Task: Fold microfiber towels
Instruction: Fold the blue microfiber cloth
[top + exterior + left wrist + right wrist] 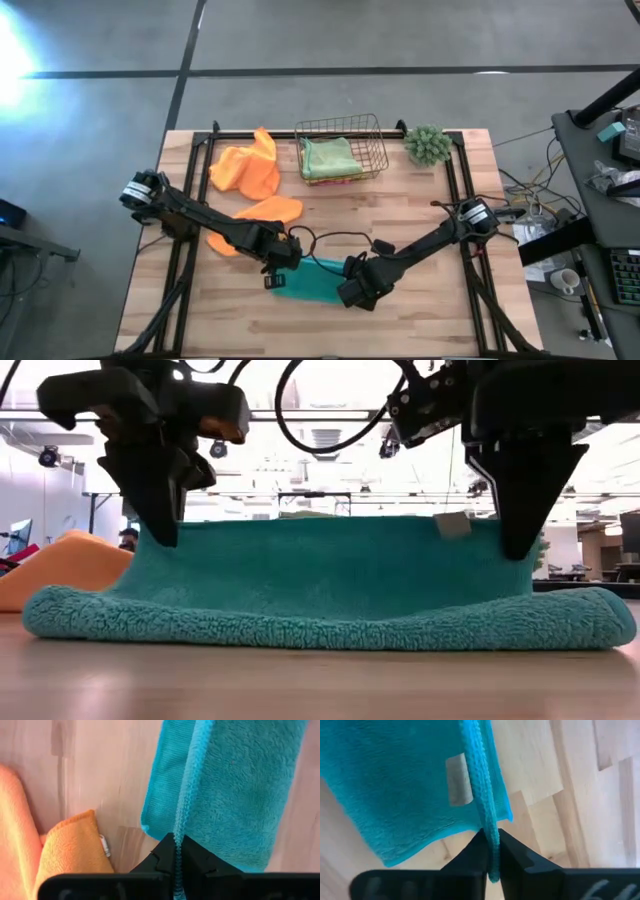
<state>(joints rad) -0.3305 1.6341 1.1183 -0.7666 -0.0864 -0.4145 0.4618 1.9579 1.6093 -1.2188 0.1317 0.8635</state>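
Note:
A teal microfiber towel (312,283) sits at the table's near middle, partly raised between my two grippers. My left gripper (283,264) is shut on its upper edge on the left, my right gripper (352,288) on the same edge on the right, close to a white tag (452,525). The towel's lower part (320,622) lies doubled on the wood. Two orange towels (250,168) (268,209) lie loose at the far left. A light green towel (330,156) rests on other cloths in the wire basket (378,150). My left gripper pinches the teal towel's stitched edge (179,837) between its two fingers, coming from above and pointing steeply down. The edge is lifted and runs nearly straight toward the other gripper; the cloth below hangs down onto the table. My right gripper pinches the same stitched edge (489,832) between its two fingers, near the corner beside the white tag (459,780). The fingers point straight down. The edge is raised, and the cloth under it hangs down to the part lying on the table.
A small green fuzzy plant (428,145) stands at the far right, beside the basket. Bare wood (420,320) shows toward the near and right edges. Dark frame rails (458,190) run along both sides of the table.

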